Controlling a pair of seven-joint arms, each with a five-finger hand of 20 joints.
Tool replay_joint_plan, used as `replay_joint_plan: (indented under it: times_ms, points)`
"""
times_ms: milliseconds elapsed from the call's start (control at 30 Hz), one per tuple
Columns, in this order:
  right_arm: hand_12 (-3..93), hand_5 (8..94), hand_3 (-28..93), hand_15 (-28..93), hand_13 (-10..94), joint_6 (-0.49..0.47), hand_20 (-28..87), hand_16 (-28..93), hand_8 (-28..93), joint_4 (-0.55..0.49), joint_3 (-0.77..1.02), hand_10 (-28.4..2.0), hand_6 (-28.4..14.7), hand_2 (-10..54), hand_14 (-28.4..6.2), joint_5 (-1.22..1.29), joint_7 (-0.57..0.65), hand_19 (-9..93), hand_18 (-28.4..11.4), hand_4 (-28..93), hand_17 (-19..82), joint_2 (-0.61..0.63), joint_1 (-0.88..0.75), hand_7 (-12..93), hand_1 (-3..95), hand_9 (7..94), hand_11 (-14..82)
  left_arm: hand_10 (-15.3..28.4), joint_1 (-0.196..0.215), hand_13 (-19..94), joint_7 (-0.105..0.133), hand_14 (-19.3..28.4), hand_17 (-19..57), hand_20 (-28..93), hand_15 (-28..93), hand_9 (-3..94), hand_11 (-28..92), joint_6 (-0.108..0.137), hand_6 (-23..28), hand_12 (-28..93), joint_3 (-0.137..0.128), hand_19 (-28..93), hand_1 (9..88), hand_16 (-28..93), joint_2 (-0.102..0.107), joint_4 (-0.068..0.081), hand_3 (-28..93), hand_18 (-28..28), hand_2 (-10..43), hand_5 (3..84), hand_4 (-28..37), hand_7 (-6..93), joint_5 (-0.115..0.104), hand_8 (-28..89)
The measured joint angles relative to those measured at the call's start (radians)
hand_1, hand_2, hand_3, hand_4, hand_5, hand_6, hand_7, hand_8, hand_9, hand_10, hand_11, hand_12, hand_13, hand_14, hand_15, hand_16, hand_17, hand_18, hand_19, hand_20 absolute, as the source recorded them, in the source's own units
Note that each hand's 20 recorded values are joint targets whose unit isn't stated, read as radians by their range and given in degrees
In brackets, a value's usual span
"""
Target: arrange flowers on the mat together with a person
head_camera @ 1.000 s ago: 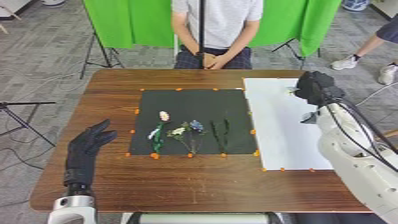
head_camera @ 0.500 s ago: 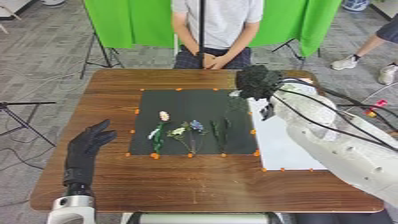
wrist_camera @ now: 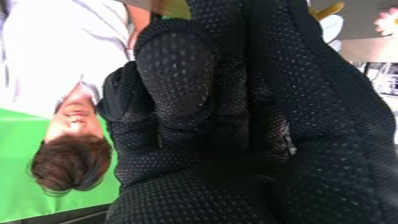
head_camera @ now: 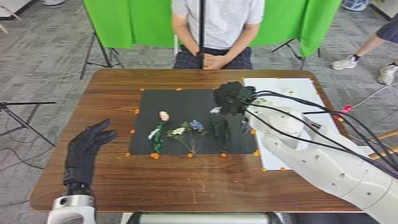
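Head view: flowers and sprigs lie on the mat; the right hand seems to grasp a white flower over it, placing undone; the left hand is relaxed. Right wrist view: curled fingers, petals beside.

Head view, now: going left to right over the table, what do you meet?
Left hand, pink-topped flower, pale yellow flower, blue flower, right hand holding a white flower, white sheet. The dark green stems overlap the right hand's span, so they are left out.
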Motion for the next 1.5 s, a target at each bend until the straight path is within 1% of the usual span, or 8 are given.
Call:
replay_joint_plan:
  times_ms: [333, 467, 600, 867, 967, 1267, 1400, 1500]
  points:
    - [38.2, 73.7, 59, 55, 82, -0.014, 45, 32, 0, 0.020, 0.007, -10.7, 3.4, -9.5, -4.4, -0.031, 0.001, 88, -18.6, -23, 45, -0.002, -0.017, 21, 57.3, 80.9, 9.6, 15.9, 0.001, 41, 0.000, 18.8, 9.9, 18, 23, 53.6, 21, 0.000, 3.7, 13, 0.000, 12, 19.7, -2, 0.000, 0.000, 65, 12.7, 9.2, 50.3, -28.3, 13.8, 0.000, -6]
    - [36.0, 71.4, 59, 55, 82, -0.014, 46, 31, 0, 0.035, 0.008, -11.2, 3.2, -9.5, -4.5, -0.054, 0.000, 87, -18.6, -23, 45, -0.006, -0.021, 21, 56.7, 78.1, 11.8, 15.9, 0.000, 41, 0.000, 18.9, 9.8, 18, 23, 53.6, 21, 0.000, 3.7, 13, 0.000, 12, 19.7, -2, 0.000, 0.000, 65, 12.7, 9.2, 50.3, -28.3, 13.7, 0.000, -7]
    - [31.2, 68.4, 63, 56, 81, -0.022, 46, 31, -1, 0.038, 0.010, -11.8, 3.4, -9.5, -4.7, -0.065, 0.000, 87, -18.6, -24, 44, -0.006, -0.025, 21, 53.2, 74.7, 16.1, 16.0, 0.000, 41, 0.000, 18.8, 9.8, 18, 23, 53.6, 21, 0.000, 3.7, 13, 0.000, 12, 19.8, -2, 0.000, 0.000, 65, 12.7, 9.2, 50.3, -28.3, 13.7, 0.000, -6]
    - [25.6, 65.2, 68, 56, 80, -0.052, 47, 31, -5, 0.030, 0.017, -12.5, 3.9, -9.5, -5.2, -0.067, 0.000, 86, -19.0, -25, 43, -0.005, -0.029, 20, 49.2, 71.8, 20.0, 16.0, 0.000, 41, 0.000, 19.0, 9.9, 18, 23, 53.6, 21, 0.000, 3.6, 13, 0.000, 12, 19.9, -2, 0.000, 0.000, 65, 12.6, 9.1, 50.4, -28.3, 14.0, 0.000, -6]
    - [23.7, 64.2, 70, 56, 79, -0.071, 47, 31, -12, 0.016, 0.028, -12.8, 4.0, -9.5, -5.4, -0.063, 0.001, 85, -19.3, -24, 43, -0.005, -0.033, 19, 47.2, 71.3, 20.9, 16.0, 0.000, 41, 0.000, 18.9, 9.9, 18, 23, 53.5, 21, 0.000, 3.6, 13, 0.000, 12, 19.9, -2, -0.001, 0.000, 65, 12.6, 9.1, 50.4, -28.3, 14.0, 0.000, -7]
    - [23.5, 63.4, 69, 55, 79, -0.182, 47, 31, -12, -0.063, 0.090, -13.2, 3.6, -9.5, -5.9, -0.027, 0.004, 85, -19.5, -24, 42, 0.004, -0.042, 19, 46.1, 71.1, 20.4, 16.0, 0.000, 41, -0.001, 19.0, 9.8, 18, 23, 53.5, 21, 0.000, 3.6, 13, 0.000, 12, 19.9, -2, -0.001, 0.000, 65, 12.7, 9.0, 50.3, -28.3, 14.0, 0.000, -7]
    - [23.5, 63.4, 68, 54, 79, -0.188, 47, 30, -12, -0.091, 0.145, -13.2, 2.7, -9.5, -6.2, 0.012, 0.012, 85, -19.6, -23, 42, 0.004, -0.057, 18, 45.2, 71.1, 20.4, 16.0, -0.001, 41, -0.001, 18.9, 9.9, 18, 23, 53.5, 21, 0.000, 3.6, 13, 0.001, 12, 19.8, -2, 0.000, 0.000, 65, 12.7, 9.0, 50.3, -28.3, 14.0, 0.000, -7]
    - [23.3, 63.9, 67, 52, 79, -0.165, 46, 30, -12, -0.128, 0.230, -13.7, 2.0, -9.5, -6.6, 0.077, 0.024, 84, -19.6, -23, 42, 0.002, -0.097, 18, 43.9, 71.6, 20.4, 15.9, -0.001, 41, -0.001, 18.9, 9.9, 18, 23, 53.6, 21, 0.000, 3.5, 13, 0.001, 12, 19.9, -2, 0.000, 0.000, 65, 12.7, 9.0, 50.3, -28.3, 14.0, 0.000, -7]
